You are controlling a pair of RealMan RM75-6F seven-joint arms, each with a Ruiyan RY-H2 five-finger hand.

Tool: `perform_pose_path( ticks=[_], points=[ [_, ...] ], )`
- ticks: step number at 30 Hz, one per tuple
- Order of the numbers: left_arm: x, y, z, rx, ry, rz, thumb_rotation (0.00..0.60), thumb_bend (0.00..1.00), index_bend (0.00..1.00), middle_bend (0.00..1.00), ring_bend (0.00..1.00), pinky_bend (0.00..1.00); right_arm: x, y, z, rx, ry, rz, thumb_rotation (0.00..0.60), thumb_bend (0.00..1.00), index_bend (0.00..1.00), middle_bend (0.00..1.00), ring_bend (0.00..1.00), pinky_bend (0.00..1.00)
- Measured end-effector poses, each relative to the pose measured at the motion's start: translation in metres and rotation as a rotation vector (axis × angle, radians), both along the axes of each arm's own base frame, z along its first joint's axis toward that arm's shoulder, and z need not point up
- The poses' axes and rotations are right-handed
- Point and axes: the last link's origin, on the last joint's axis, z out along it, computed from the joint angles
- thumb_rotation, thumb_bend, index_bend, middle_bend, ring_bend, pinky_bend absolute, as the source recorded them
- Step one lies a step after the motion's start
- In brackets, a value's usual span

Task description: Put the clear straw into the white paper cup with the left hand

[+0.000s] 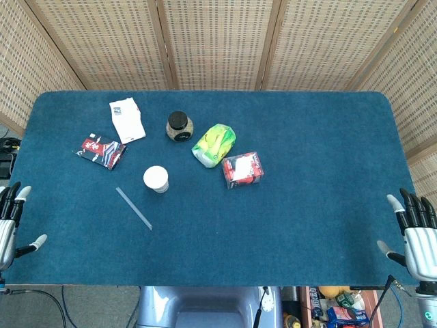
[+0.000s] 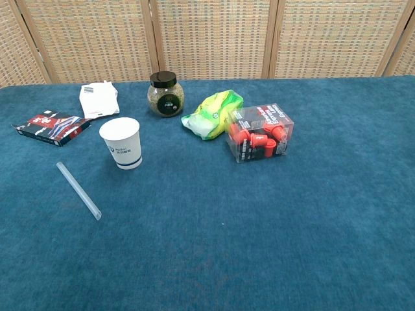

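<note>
The clear straw lies flat on the blue table, slanting from upper left to lower right. To the right of its far end the white paper cup stands upright, mouth open. My left hand hovers at the table's left front edge, fingers spread and holding nothing, well to the left of the straw. At the right front edge my right hand is likewise open and empty. Neither hand shows in the chest view.
Behind the cup lie a dark red packet, a white packet, a round jar with black lid, a yellow-green bag and a clear box of red pieces. Wicker screens stand behind the table.
</note>
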Motion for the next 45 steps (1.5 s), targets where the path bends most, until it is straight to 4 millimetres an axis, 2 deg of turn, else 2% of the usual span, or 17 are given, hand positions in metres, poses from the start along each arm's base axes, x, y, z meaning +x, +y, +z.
perform_pose_path(
  ticks=[8,12,17,20,21,26,30,37,45],
  points=[
    [0.000,0.000,-0.002,-0.022,-0.005,-0.018,0.600,0.09,0.00,0.00,0.00,0.00,-0.001,0.000,0.000,0.012,-0.012,-0.010,0.600,0.00,0.00,0.00,0.00,0.00],
    [0.000,0.010,-0.004,-0.064,-0.015,-0.046,0.600,0.09,0.00,0.00,0.00,0.00,-0.002,-0.001,0.000,0.022,-0.024,-0.013,0.600,0.00,0.00,0.00,0.00,0.00],
    [-0.002,0.043,-0.008,-0.165,0.039,-0.120,0.600,0.10,0.00,0.00,0.00,0.00,-0.004,-0.004,0.001,0.022,-0.036,-0.027,0.600,0.00,0.00,0.00,0.00,0.00],
    [-0.006,0.074,-0.012,-0.246,0.136,-0.171,0.600,0.10,0.02,0.00,0.00,0.00,-0.008,-0.008,0.001,0.019,-0.031,-0.050,0.600,0.00,0.00,0.00,0.00,0.00],
    [-0.008,0.088,-0.014,-0.278,0.175,-0.185,0.600,0.10,0.04,0.00,0.00,0.00,-0.010,-0.009,0.000,0.019,-0.027,-0.060,0.600,0.00,0.00,0.00,0.00,0.00],
    [-0.010,0.137,-0.028,-0.368,0.270,-0.231,0.600,0.17,0.30,0.00,0.00,0.00,-0.016,-0.015,-0.003,0.018,-0.007,-0.100,0.600,0.00,0.00,0.00,0.00,0.00],
    [-0.008,0.167,-0.047,-0.408,0.299,-0.270,0.600,0.23,0.38,0.00,0.00,0.00,-0.022,-0.020,-0.005,0.019,0.007,-0.135,0.600,0.00,0.00,0.00,0.00,0.00],
    [0.002,0.198,-0.083,-0.483,0.297,-0.323,0.600,0.27,0.45,0.00,0.00,0.00,-0.032,-0.025,-0.006,0.011,0.022,-0.184,0.600,0.00,0.00,0.00,0.00,0.00],
    [0.000,0.204,-0.107,-0.553,0.304,-0.347,0.600,0.28,0.47,0.00,0.00,0.00,-0.035,-0.027,-0.007,0.005,0.028,-0.198,0.600,0.00,0.00,0.00,0.00,0.00]
  ],
)
